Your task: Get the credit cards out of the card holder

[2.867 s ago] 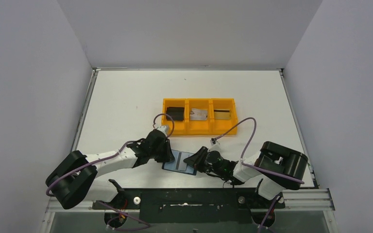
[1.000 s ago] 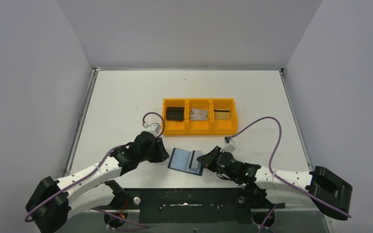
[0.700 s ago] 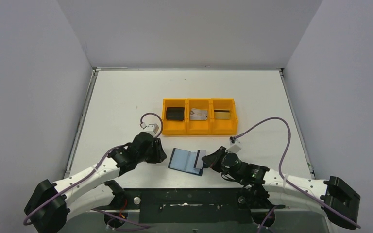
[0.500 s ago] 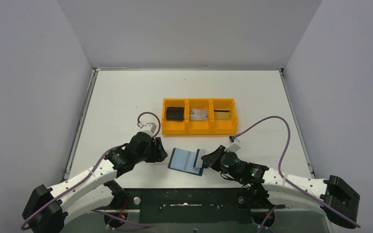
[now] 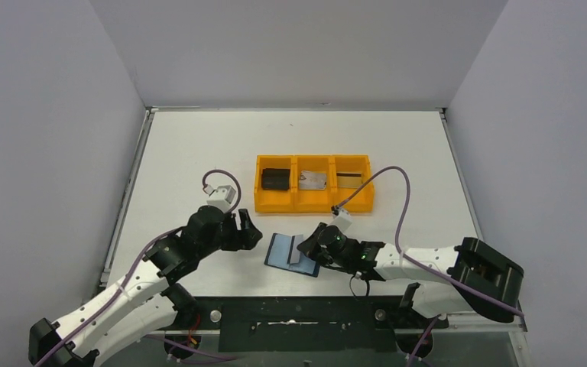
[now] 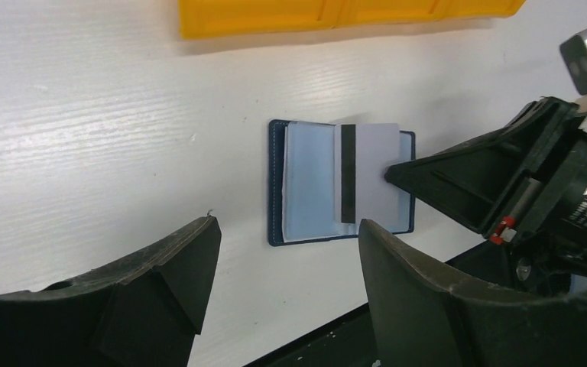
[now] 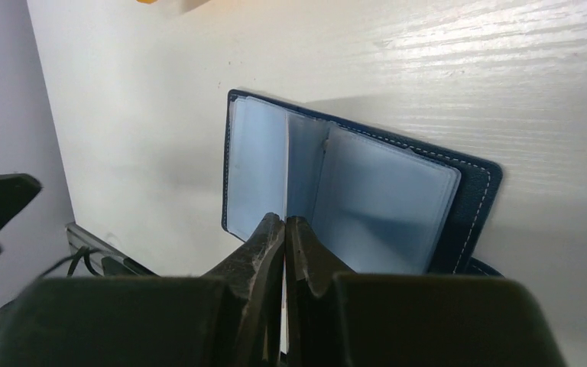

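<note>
The card holder (image 5: 279,252) lies open on the table near the front edge, its pale blue pockets (image 7: 382,206) facing up. My right gripper (image 5: 306,246) is shut on a pale credit card (image 6: 374,180) with a dark stripe. It holds this card on edge over the holder's right half (image 6: 382,222); in the right wrist view the card shows only as a thin line (image 7: 286,168) running out from the gripper (image 7: 284,220). My left gripper (image 5: 251,231) hangs open and empty just left of the holder (image 6: 306,183), with the jaws wide apart (image 6: 289,224).
Behind the holder stands an orange three-compartment tray (image 5: 313,205). It holds a black item (image 5: 275,178) on the left, a silver-grey card (image 5: 312,180) in the middle and a gold-tan card (image 5: 349,180) on the right. The table's front edge and a black rail (image 5: 298,313) lie close below.
My left gripper has opened and drawn back up and to the left. My right gripper has carried the card leftwards, from the holder's right edge to above it.
</note>
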`<state>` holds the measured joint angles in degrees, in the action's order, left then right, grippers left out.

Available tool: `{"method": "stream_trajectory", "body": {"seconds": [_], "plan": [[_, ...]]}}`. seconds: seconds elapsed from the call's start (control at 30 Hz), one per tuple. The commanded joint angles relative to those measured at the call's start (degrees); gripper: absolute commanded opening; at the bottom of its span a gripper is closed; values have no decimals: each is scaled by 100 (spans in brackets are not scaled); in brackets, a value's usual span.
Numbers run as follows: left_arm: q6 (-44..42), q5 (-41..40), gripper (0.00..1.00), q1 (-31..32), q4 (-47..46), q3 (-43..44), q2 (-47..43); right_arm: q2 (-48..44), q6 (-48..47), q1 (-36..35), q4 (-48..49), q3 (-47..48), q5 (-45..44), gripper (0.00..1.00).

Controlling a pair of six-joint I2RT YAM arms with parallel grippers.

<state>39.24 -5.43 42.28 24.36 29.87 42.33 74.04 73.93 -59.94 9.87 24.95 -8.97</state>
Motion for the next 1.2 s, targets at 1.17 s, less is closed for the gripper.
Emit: {"method": "stream_trajectory", "body": {"seconds": [1.17], "plan": [[-1253, 921, 90, -2945, -253, 802, -44, -343, -8651, 1083, 331, 2108, -1916, 0]]}}
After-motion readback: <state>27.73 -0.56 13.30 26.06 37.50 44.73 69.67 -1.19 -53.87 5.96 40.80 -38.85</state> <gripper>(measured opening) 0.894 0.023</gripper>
